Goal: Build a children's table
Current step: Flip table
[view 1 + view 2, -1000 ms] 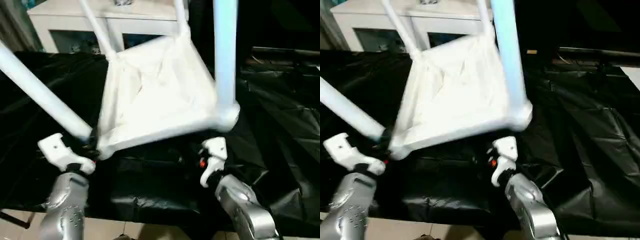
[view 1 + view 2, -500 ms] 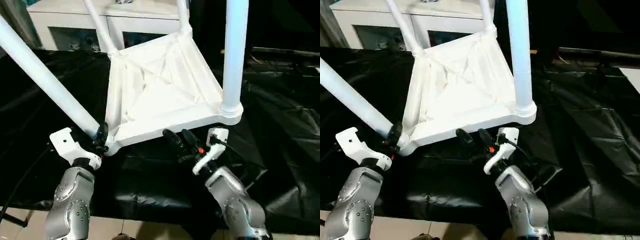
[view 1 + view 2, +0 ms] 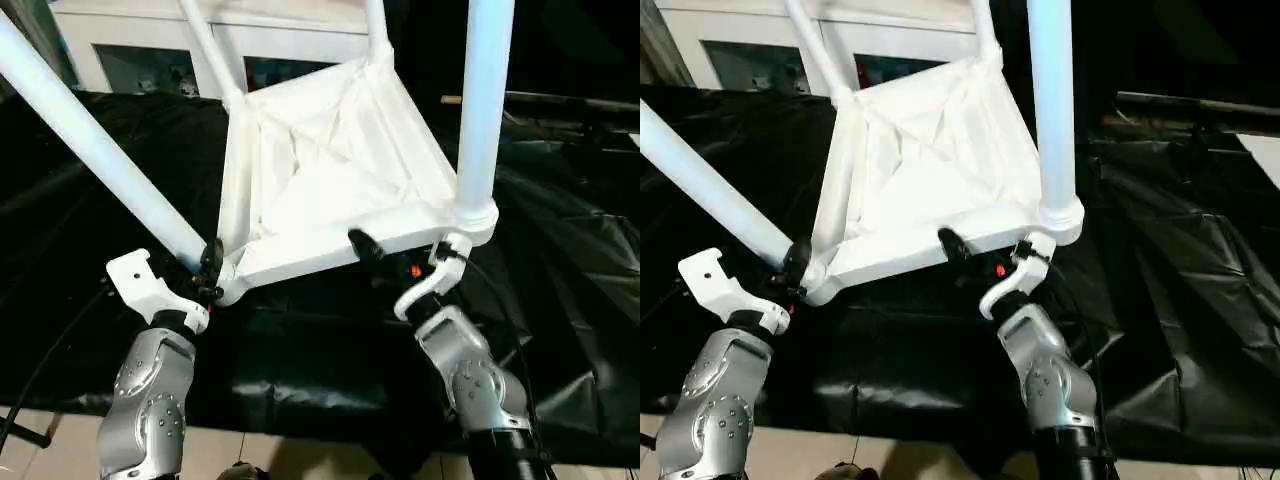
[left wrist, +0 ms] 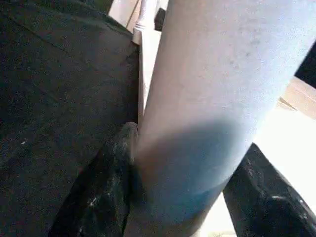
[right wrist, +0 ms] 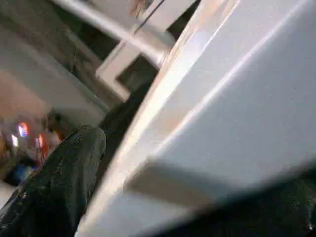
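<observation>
White plastic tabletop (image 3: 330,170) sits inverted on the black worktop (image 3: 90,190), leg tops cropped. My left fingers (image 4: 106,182) clamp one leg (image 3: 100,160); right fingers (image 3: 362,243) straddle its near rim, spread wide.

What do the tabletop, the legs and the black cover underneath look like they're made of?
Tabletop: likely molded white plastic, matte; raised ribs cross its underside.
Legs: smooth white tubes, probably plastic; soft sheen, flared end at the socket.
Black cover: thin glossy sheeting, plastic-like; it wrinkles and reflects light.
</observation>
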Tool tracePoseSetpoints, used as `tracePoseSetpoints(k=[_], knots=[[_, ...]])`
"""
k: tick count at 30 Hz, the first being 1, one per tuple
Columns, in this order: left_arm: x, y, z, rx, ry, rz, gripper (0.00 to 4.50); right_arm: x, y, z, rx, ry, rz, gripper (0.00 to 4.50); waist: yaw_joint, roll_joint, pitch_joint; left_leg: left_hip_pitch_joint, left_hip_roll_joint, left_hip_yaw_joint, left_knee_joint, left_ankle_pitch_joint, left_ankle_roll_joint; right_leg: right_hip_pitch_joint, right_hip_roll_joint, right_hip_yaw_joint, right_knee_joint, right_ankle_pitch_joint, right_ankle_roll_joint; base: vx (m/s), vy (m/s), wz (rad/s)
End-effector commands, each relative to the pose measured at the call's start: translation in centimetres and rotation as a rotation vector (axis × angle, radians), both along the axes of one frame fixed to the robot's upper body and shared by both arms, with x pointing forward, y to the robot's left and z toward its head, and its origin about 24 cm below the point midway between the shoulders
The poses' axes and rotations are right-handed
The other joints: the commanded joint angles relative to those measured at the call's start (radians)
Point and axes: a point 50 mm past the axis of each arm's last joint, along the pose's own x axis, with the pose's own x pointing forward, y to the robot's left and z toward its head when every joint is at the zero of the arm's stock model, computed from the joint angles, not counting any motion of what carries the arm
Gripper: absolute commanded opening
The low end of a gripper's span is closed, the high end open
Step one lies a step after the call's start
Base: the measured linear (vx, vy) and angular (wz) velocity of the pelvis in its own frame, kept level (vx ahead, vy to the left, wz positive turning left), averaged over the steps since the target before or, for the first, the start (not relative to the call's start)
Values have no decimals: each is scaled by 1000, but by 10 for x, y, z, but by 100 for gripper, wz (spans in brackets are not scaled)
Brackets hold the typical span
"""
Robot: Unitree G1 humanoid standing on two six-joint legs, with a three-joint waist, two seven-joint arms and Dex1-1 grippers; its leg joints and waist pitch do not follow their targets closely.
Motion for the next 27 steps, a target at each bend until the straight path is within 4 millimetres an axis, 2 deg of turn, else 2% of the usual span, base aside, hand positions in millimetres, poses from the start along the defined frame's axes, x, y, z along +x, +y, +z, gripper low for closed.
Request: tracePoseSetpoints(k=[1, 2, 3, 4, 5, 7, 8, 11, 12, 14, 19, 25, 26, 27], knots=[[4, -24, 13, -106, -88, -115, 227, 1, 23, 2, 139, 32, -7, 450, -3, -4, -57, 19, 35, -19, -83, -218, 16, 26, -31, 18, -50, -148, -144, 0, 0, 0], [4, -28, 14, -100, -92, -142, 227, 6, 27, 3, 150, 41, -3, 450, 1, -1, -68, 19, 35, -17, -70, -106, 52, 30, -29, 15, -33, -15, -174, 0, 0, 0], [4, -29, 14, -96, -93, -149, 227, 7, 29, 3, 153, 43, 1, 450, 7, 1, -67, 22, 35, -16, -67, -78, 63, 29, -25, 13, -33, 21, -179, 0, 0, 0], [5, -32, 17, -88, -100, -173, 227, 12, 33, 4, 167, 57, 1, 450, 7, -3, -64, 19, 35, -12, -65, -48, 82, 30, -23, 13, -28, 71, -195, 0, 0, 0], [5, -33, 17, -88, -103, -178, 227, 13, 33, 4, 170, 61, -1, 450, 7, -3, -63, 16, 34, -13, -67, -50, 86, 35, -27, 11, -27, 65, -204, 0, 0, 0], [5, -35, 18, -79, -110, -199, 227, 16, 36, 4, 181, 76, -5, 450, 6, -5, -61, 19, 36, -11, -68, -74, 87, 34, -28, 12, -30, 33, -207, 0, 0, 0], [4, -37, 19, -69, -112, -209, 227, 18, 38, 4, 181, 82, -5, 450, 7, -4, -58, 21, 38, -10, -71, -116, 80, 33, -31, 13, -37, -33, -204, 0, 0, 0], [2, -40, 20, -47, -119, -235, 227, 22, 38, 4, 218, 104, -28, 450, 8, -3, -55, 23, 41, -12, -76, -157, 59, 30, -33, 14, -43, -106, -188, 0, 0, 0], [0, -41, 20, -36, -127, -244, 227, 25, 37, 4, 240, 115, -50, 450, 8, -8, -55, 23, 41, -12, -78, -167, 52, 31, -33, 14, -43, -122, -181, 0, 0, 0], [-1, -41, 21, -25, -137, -249, 227, 27, 35, 3, 261, 119, -66, 450, 7, -9, -57, 21, 41, -11, -77, -161, 47, 32, -33, 14, -42, -112, -177, 0, 0, 0], [-2, -41, 22, -12, -149, -263, 227, 31, 31, 3, 308, 118, -92, 404, 7, -11, -58, 21, 39, -11, -73, -135, 60, 33, -32, 13, -37, -69, -181, 0, 0, 0], [-2, -39, 22, 5, -156, -257, 227, 33, 30, 4, 315, 112, -100, 348, 9, -12, -58, 20, 40, -10, -73, -134, 61, 33, -33, 13, -37, -83, -189, 0, 0, 0], [-2, -40, 23, 8, -158, -257, 227, 34, 30, 4, 316, 110, -100, 348, 8, -13, -57, 20, 40, -10, -73, -135, 61, 33, -32, 13, -37, -84, -190, 0, 0, 0], [-2, -40, 23, 9, -161, -257, 227, 34, 30, 4, 317, 109, -98, 327, 9, -16, -59, 21, 40, -10, -73, -136, 62, 34, -33, 13, -37, -85, -191, 0, 0, 0]])
